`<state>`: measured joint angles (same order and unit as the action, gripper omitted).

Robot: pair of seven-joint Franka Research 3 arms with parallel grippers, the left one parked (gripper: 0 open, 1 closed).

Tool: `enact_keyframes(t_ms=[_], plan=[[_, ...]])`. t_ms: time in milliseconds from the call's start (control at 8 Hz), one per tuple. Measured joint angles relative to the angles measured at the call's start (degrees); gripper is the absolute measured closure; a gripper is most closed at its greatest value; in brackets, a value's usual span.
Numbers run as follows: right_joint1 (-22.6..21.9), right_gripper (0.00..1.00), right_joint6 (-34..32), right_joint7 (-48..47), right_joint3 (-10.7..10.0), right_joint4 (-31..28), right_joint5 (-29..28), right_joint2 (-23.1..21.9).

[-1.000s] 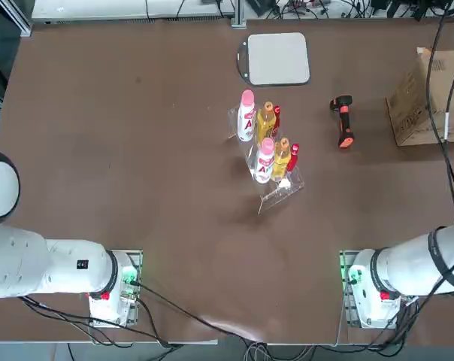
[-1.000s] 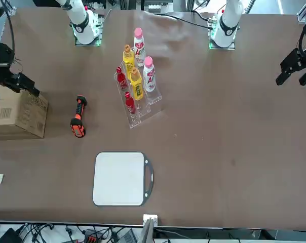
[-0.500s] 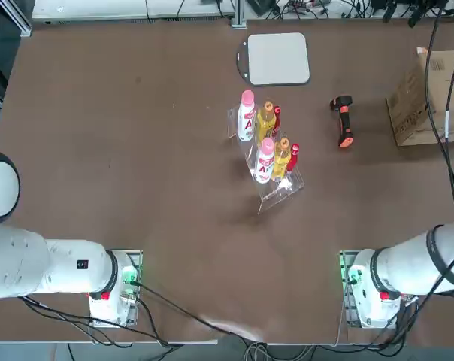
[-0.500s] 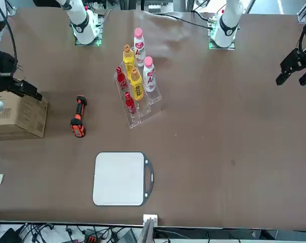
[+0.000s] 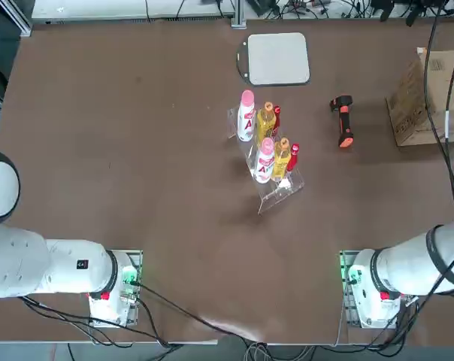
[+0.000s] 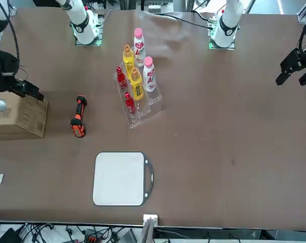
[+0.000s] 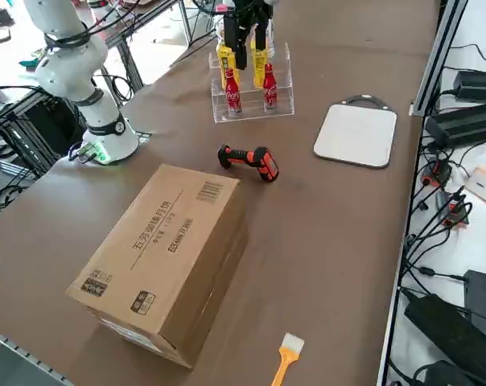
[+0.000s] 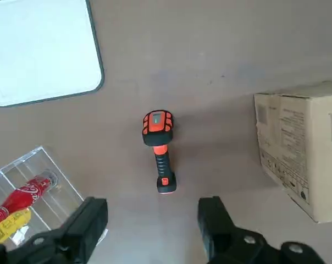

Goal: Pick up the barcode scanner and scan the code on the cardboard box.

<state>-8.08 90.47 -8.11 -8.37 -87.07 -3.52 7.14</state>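
Observation:
The barcode scanner [image 5: 343, 120] lies flat on the brown table, black head toward the far side, orange tip toward the robot. It also shows in the front view [image 6: 78, 116], side view [image 7: 247, 161] and wrist view [image 8: 159, 151]. The cardboard box [image 5: 430, 98] stands to its right at the table's right edge, printed label up [image 7: 166, 249], brown side facing the front camera [image 6: 16, 116], one corner in the wrist view [image 8: 300, 143]. My right gripper [image 8: 152, 220] hangs open high above the gap between scanner and box [image 6: 26, 90], holding nothing. It is outside the top view.
A clear rack of red-capped and yellow bottles [image 5: 264, 147] stands left of the scanner. A flat grey pad [image 5: 277, 59] lies at the far side. A small orange brush [image 7: 285, 358] lies beyond the box. A cable [image 5: 446, 113] hangs across the box.
My right arm has drifted slightly above the box's edge, its jaws still open. The scanner and the box have not moved.

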Motion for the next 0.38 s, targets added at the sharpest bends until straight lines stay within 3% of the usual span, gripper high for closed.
enact_keyframes(t_ms=[375], plan=[[-0.48, 0.0, 0.0, -0.03, 0.01, 0.0, 0.04, 0.0]])
